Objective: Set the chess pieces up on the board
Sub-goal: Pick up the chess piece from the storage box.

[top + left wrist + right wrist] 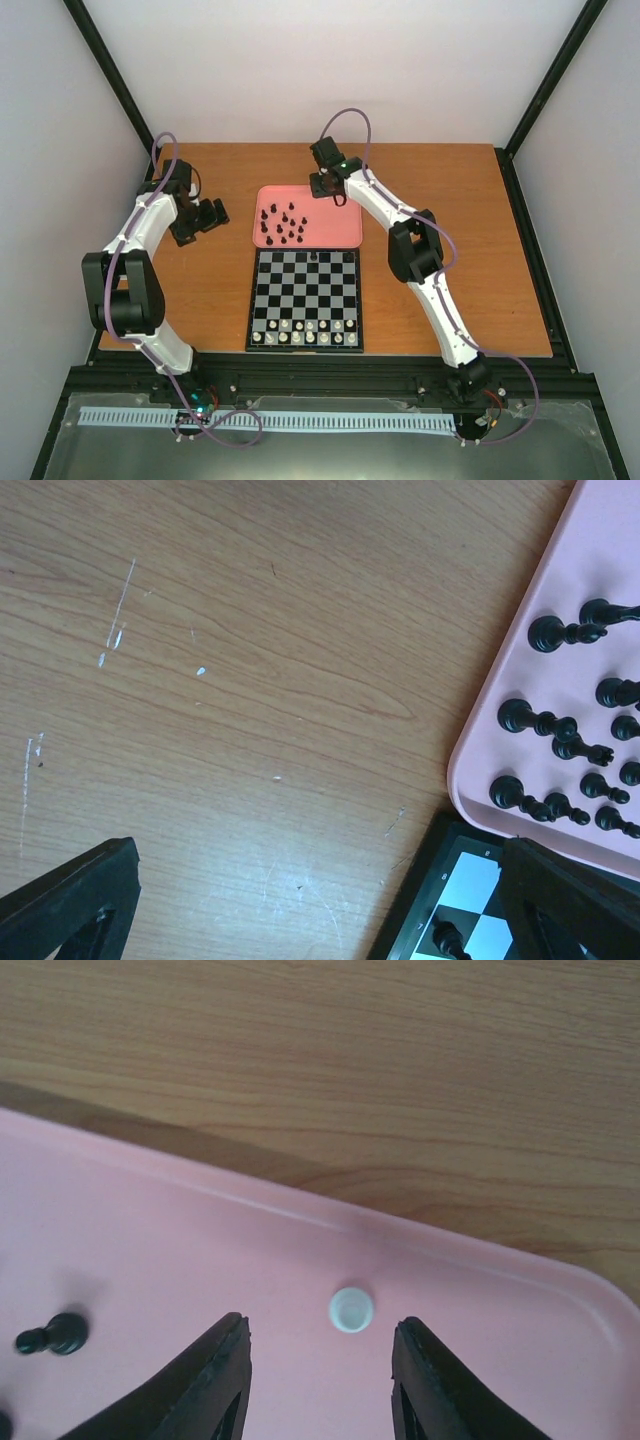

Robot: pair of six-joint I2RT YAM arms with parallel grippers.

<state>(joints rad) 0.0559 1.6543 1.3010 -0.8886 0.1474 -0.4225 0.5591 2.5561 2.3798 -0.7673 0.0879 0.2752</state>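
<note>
The board [305,290] lies at the table's middle, with cream-white chess pieces [305,331] standing on its two near rows and a few black pieces [313,257] on its far rows. Several black pieces [284,225] stand in the pink tray [340,235] behind it. My right gripper [335,190] hangs open over the tray's far right part. In the right wrist view a small white piece [351,1310], seen from above, stands on the tray just past the open right gripper [320,1345], touching neither finger. My left gripper [320,910] is open over bare wood by the board's far left corner [440,880].
The pink tray's rim [300,1205] runs just beyond the white piece, with bare wood past it. A lone black piece [55,1335] lies left of my right fingers. In the left wrist view, black pieces [545,720] crowd the tray's left end.
</note>
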